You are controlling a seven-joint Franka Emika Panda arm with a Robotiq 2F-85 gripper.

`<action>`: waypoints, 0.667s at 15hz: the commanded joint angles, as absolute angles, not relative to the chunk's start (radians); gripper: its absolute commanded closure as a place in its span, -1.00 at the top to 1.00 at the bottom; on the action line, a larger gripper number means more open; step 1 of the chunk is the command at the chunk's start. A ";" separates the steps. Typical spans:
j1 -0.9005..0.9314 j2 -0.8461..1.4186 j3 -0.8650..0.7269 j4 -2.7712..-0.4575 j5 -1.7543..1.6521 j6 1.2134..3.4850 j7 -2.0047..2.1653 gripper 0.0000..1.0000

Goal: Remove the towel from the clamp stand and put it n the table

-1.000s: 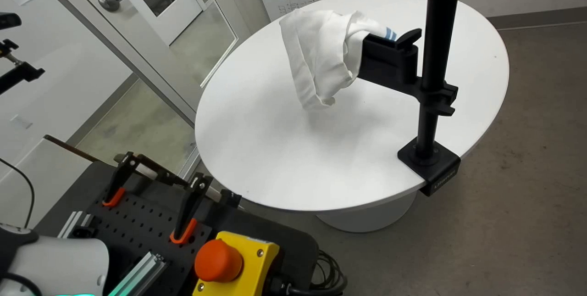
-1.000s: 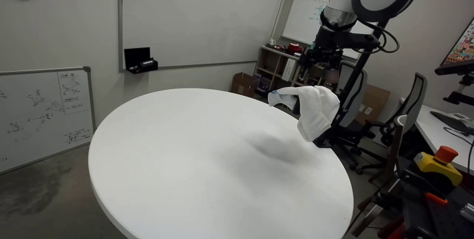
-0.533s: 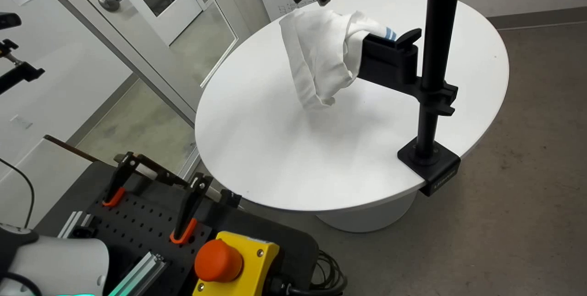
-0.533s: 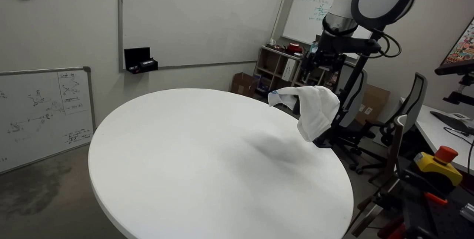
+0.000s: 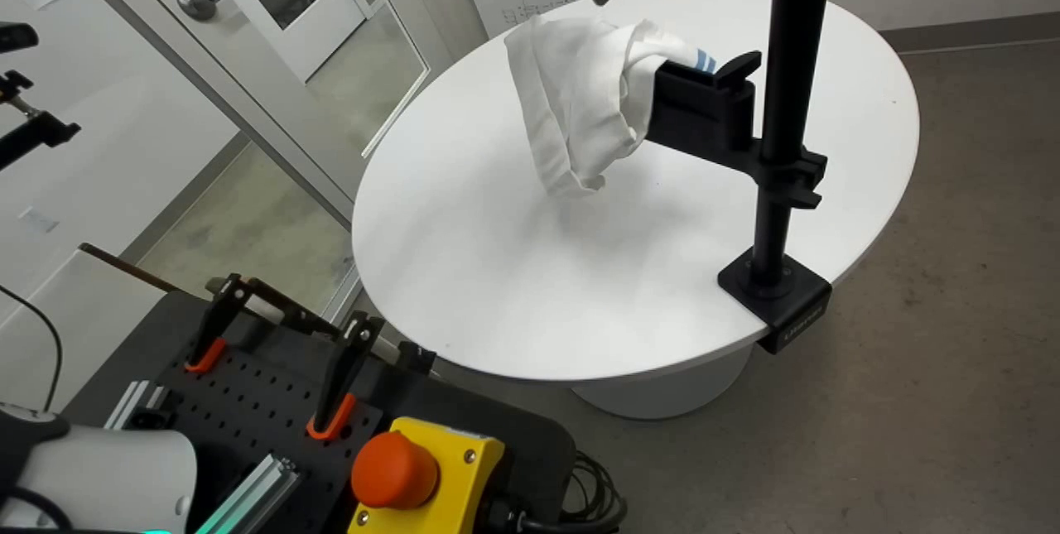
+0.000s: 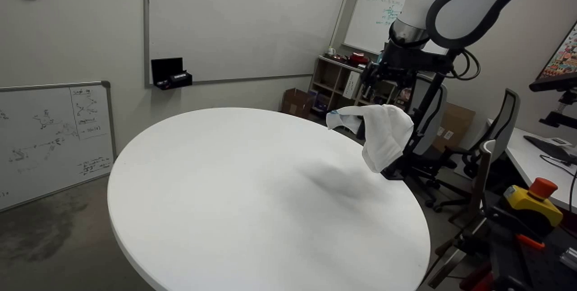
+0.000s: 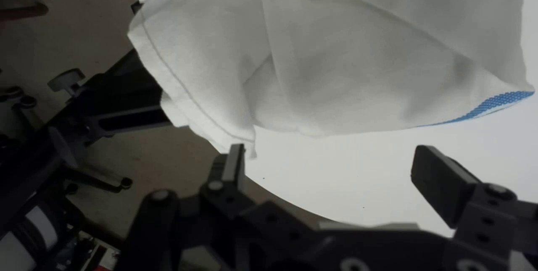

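One towel (image 5: 580, 95) draped on one stand (image 5: 787, 87), one worktop (image 5: 497, 286) beneath, one end effector (image 7: 330, 166) spread wide, towel below, near but apart

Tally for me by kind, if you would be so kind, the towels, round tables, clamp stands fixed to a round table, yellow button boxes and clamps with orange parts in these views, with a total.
Towel: 1
Round table: 1
Clamp stand: 1
Yellow button box: 1
Clamps with orange parts: 2
Total: 6
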State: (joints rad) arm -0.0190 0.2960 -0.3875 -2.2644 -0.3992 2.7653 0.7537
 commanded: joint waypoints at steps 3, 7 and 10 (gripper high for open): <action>0.052 0.335 -0.460 -2.253 -0.468 2.775 0.936 1.00; 0.073 0.352 -0.471 -2.257 -0.477 2.776 1.001 1.00; 0.080 0.363 -0.468 -2.262 -0.473 2.786 1.021 1.00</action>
State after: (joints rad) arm 0.0560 0.3436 -0.4514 -2.2649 -0.4456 2.7651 0.9668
